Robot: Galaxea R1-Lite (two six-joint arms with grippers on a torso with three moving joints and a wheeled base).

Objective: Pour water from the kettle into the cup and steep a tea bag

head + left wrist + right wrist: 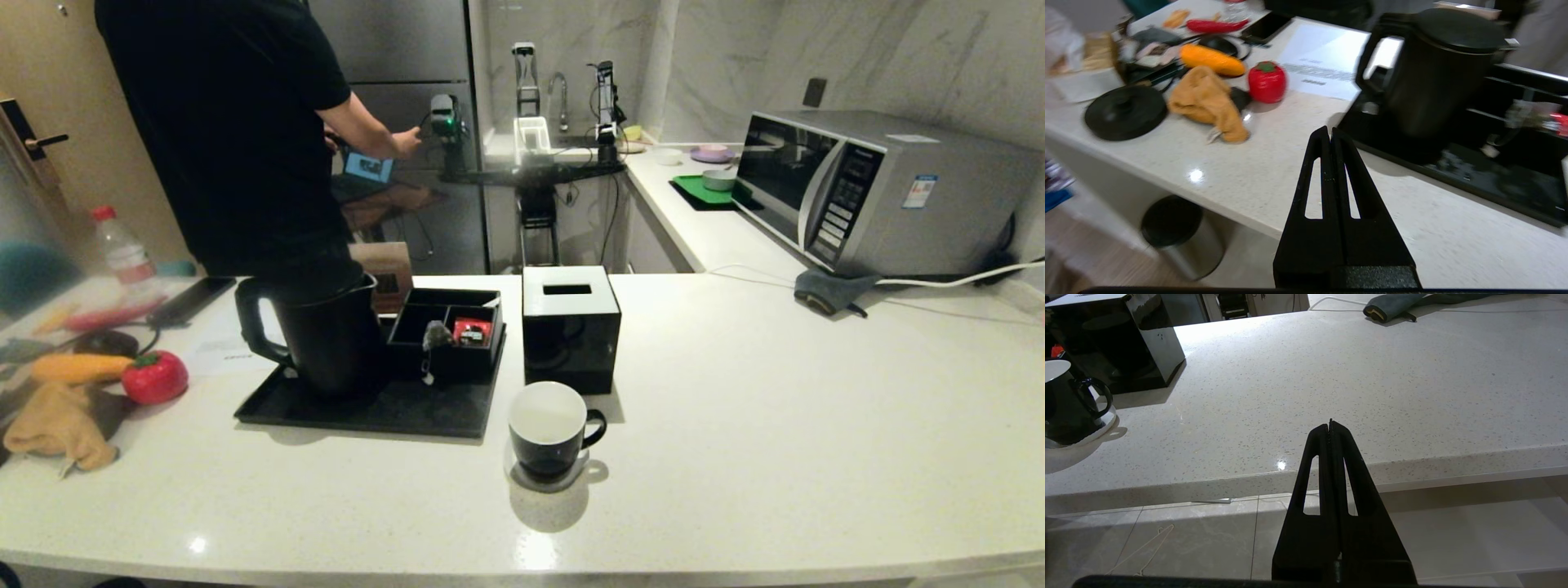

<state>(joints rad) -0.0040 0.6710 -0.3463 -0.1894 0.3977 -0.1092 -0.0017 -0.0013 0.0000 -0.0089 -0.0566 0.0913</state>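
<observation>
While my left gripper (1330,131) hangs over the near edge of the speckled white stone counter (775,408) with its two black fingers pressed together on nothing, the tall matte black jug kettle (322,335) stands just ahead of it. The kettle sits upright on the left part of a flat black tray (367,408), lid on, loop handle facing left. Beside it on the tray is a black compartment box (445,331); the small greyish-brown tea bag (437,335) lies in it, string hanging over the front wall, next to a small red packet (472,331). The glossy black mug with a white interior (551,429) rests on the counter in front of a glossy black cube box with a white slotted top (569,327), right of the tray. My right gripper (1330,424) is closed too, empty, held low before the counter's edge, well right of the mug. A person in a black shirt (237,122) stands behind the counter.
</observation>
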